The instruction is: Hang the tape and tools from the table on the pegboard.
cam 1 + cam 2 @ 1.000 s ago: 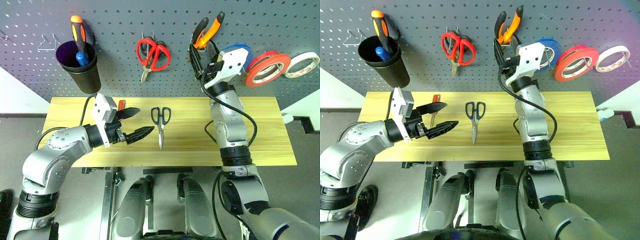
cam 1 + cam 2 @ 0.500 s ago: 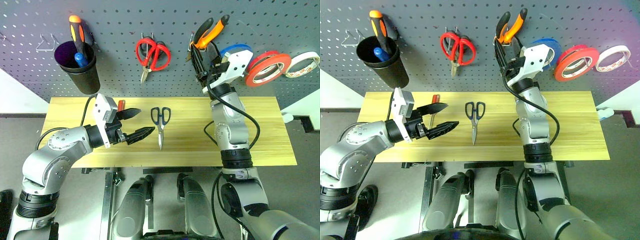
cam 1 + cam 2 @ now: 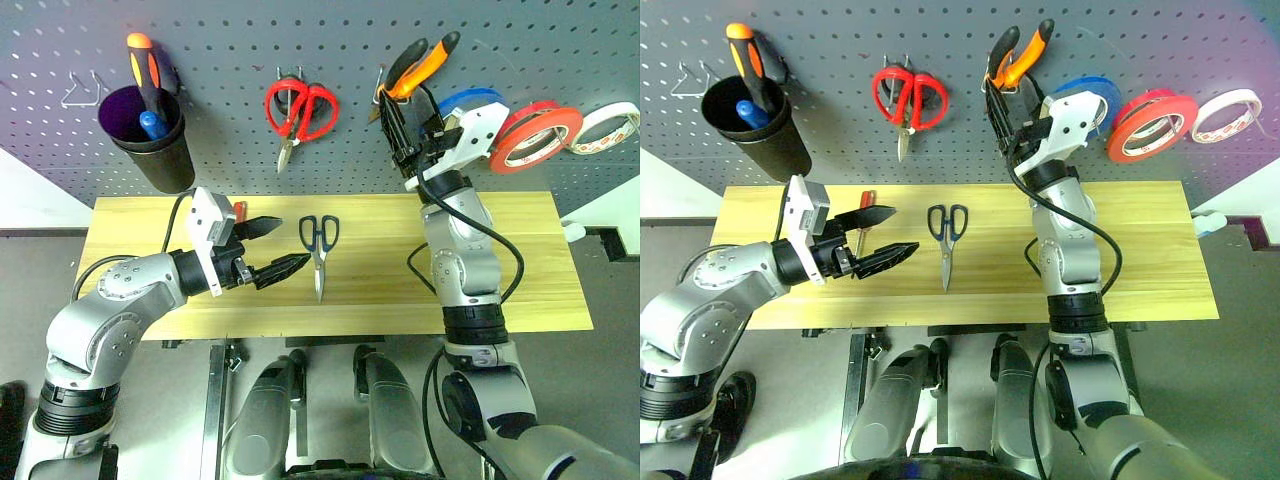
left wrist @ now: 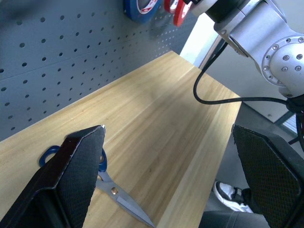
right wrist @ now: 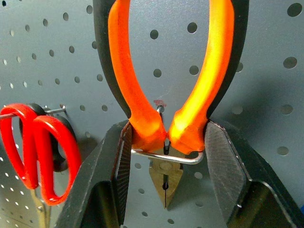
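Orange-handled pliers [image 3: 418, 66] sit clamped in my right gripper [image 3: 404, 117] against the pegboard [image 3: 230, 40]; my left gripper [image 3: 275, 247] gapes empty over the table [image 3: 520, 260], near dark scissors [image 3: 319, 243]. Right wrist view: my fingers [image 5: 118, 156] pinch the pliers' handles over a wire hook [image 5: 166, 157].

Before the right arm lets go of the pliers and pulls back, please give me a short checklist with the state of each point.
1. Pliers nose down through the wire hook, handles above it: ok.
2. Right gripper fingers closed on the pliers handles: ok, not released yet.
3. Hook carries the pliers alone: cannot tell.
4. Red scissors clear of the pull-back path: ok.
5. Left gripper open and empty over the table: ok.
6. Dark scissors on the table, not yet hung: not ok.
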Tool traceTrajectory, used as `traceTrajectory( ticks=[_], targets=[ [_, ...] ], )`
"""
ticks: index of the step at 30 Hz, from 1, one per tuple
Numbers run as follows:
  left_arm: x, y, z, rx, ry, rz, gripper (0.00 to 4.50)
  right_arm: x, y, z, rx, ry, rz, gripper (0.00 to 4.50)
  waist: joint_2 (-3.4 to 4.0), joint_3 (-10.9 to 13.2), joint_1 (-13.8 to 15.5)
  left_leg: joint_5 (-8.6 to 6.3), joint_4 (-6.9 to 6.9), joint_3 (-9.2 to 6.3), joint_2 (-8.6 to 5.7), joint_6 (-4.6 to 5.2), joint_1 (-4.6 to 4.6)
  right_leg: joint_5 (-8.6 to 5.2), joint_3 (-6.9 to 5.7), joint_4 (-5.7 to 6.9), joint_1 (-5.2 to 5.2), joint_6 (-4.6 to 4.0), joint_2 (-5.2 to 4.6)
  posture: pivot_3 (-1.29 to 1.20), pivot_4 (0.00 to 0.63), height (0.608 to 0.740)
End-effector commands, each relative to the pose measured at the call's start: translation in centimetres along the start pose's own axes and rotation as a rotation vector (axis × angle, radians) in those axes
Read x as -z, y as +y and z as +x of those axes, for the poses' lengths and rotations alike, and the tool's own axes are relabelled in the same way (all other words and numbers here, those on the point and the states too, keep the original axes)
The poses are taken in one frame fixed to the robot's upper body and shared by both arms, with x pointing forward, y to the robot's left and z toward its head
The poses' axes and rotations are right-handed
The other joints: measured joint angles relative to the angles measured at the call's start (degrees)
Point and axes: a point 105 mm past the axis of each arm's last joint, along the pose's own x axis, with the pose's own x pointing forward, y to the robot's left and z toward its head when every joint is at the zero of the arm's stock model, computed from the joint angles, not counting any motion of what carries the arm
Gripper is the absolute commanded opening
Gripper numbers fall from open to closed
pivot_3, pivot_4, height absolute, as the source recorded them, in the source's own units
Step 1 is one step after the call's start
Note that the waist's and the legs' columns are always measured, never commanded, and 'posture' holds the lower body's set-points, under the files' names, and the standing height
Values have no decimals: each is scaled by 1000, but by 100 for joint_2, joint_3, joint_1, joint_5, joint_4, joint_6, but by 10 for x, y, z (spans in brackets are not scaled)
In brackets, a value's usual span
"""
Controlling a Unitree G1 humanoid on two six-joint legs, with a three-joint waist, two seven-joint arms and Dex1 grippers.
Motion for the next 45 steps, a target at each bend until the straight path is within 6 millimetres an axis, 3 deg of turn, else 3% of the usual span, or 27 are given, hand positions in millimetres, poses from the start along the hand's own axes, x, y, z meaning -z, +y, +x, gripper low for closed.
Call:
traceTrajectory(
  ticks=[1, 18, 26, 34, 45],
  targets=[
    [-6, -7, 0, 22, -22, 22, 4500, 16, 17, -9, -71, 53, 53, 2496, 0, 0, -2, 0, -2, 0, 0, 0, 0, 0, 0, 0, -1, 0, 0, -6, 388, 695],
    [-5, -8, 1, 23, -27, 18, 4500, 20, 29, -9, -126, 81, 12, 2496, 0, 0, -10, -1, -18, 1, 0, 0, 0, -4, -2, -6, -5, -3, 1, -8, 383, 695],
    [-6, -9, 4, 19, -38, 25, 4500, 8, 36, -2, -149, 25, -119, 2496, 1, 1, -41, -1, -22, 7, 1, 0, 0, -6, -2, -5, -11, -5, 1, -8, 390, 695],
    [-8, -10, 6, 1, -54, 27, 4500, 2, 37, 6, -136, -9, -119, 2496, 3, 5, -144, -1, -22, 11, 3, -1, 0, -6, -2, -1, -13, -6, 1, 10, 401, 695],
    [-6, -14, -3, -33, -54, 9, 4500, -3, 41, 0, -141, 11, -101, 2496, 21, 40, -138, -1, -22, 11, 5, 0, -1, -8, 1, -1, -15, -8, -1, 27, 446, 695]
  ],
)
